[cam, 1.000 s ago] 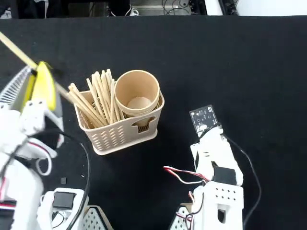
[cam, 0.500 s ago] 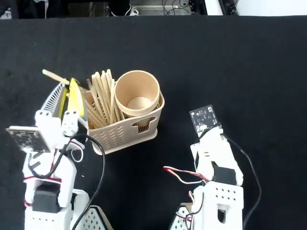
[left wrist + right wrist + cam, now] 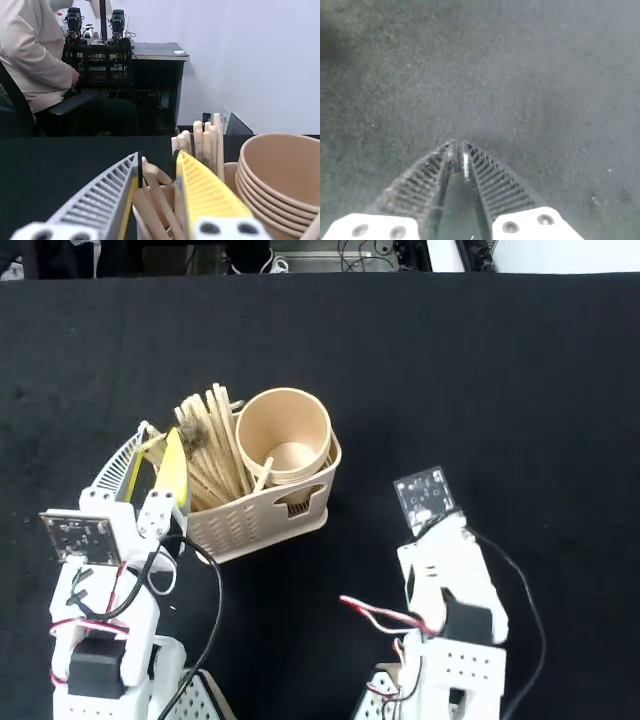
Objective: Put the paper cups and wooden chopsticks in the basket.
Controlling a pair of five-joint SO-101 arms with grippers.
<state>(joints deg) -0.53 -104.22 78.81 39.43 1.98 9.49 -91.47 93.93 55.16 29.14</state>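
The basket (image 3: 250,520) stands on the black bench (image 3: 450,370) and already holds the task's things. A nested stack of paper cups (image 3: 285,430) sits upright in the half of the basket nearer the right arm. The wooden chopsticks (image 3: 212,445) stand in a leaning bundle in the other half, their ends rising above the basket rim. One loose chopstick (image 3: 263,475) rests at a slant against the lip of the cups, inside the basket.

The left hand (image 3: 160,430) is right at the chopstick end of the basket, its grey and yellow fingers reaching over the rim. Its fingers are a little apart, with chopstick ends lying in the gap. The gap looks wider than any one stick, so the hand does not seem to grip anything.

The right hand (image 3: 458,147) is well apart from the basket, on the cup side, pointing down at bare bench. Its fingers are closed, the tips almost meeting, with nothing between them
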